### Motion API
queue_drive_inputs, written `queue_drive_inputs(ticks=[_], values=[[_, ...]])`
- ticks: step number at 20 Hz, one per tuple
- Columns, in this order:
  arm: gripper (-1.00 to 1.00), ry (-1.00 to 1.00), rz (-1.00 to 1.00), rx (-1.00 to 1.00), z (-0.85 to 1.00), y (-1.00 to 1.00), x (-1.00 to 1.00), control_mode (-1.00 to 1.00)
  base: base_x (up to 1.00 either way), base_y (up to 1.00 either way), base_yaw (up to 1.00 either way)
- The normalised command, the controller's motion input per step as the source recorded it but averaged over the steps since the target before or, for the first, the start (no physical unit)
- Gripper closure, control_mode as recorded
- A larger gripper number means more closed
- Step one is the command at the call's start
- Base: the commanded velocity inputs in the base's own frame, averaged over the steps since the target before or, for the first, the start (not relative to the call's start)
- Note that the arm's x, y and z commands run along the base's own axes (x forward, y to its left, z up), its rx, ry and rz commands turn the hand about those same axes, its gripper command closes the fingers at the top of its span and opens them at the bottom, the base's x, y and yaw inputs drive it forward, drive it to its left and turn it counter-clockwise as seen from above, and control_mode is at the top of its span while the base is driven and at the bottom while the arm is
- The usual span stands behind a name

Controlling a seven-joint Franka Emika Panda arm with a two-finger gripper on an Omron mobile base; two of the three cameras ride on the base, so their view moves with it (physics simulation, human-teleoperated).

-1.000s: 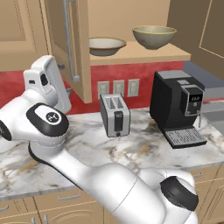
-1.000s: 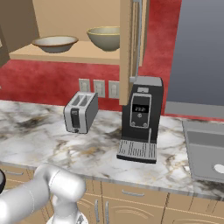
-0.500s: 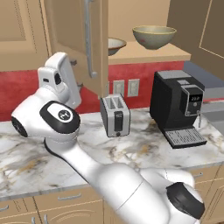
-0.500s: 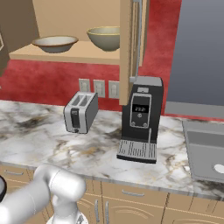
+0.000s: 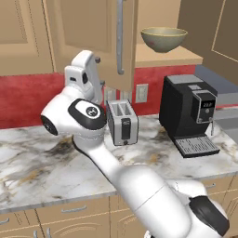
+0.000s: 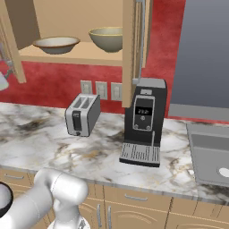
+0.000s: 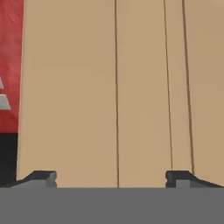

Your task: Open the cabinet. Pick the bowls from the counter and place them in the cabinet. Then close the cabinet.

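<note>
Tan wooden wall cabinet (image 6: 71, 53) filled the upper left of the right base view, doors ajar, long silver bar handle (image 5: 120, 37) vertical. On its shelf, mouths up: shallow tan-rimmed bowl (image 6: 56, 44) left, deeper olive-yellow bowl (image 6: 107, 39) beside it. Veined marble counter (image 6: 53, 147) ran across mid-frame. Gripper (image 7: 111, 178) faced a tan panel, jaws wide apart, empty. No writing legible.

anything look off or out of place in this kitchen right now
Nothing spilled or damaged. Both bowls, the shallow tan-rimmed bowl and the olive-yellow bowl, sit upright on the cabinet shelf. The cabinet doors are not closed. Toaster and coffee machine stand square.
</note>
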Motion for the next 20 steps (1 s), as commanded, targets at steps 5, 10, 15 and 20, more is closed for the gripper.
queue_drive_inputs(ticks=[5,10,15,20], values=[[-1.00,-0.05,0.00,0.00,0.27,-0.45,0.37,-1.00,0.00,0.00,0.00],[-1.00,-0.03,0.00,0.00,0.25,-0.26,0.54,-1.00,0.00,0.00,0.00],[-1.00,-0.04,0.01,0.00,0.14,-0.14,0.47,-1.00,0.00,0.00,0.00],[-1.00,-0.05,0.05,0.00,0.09,-0.09,0.47,-1.00,0.00,0.00,0.00]])
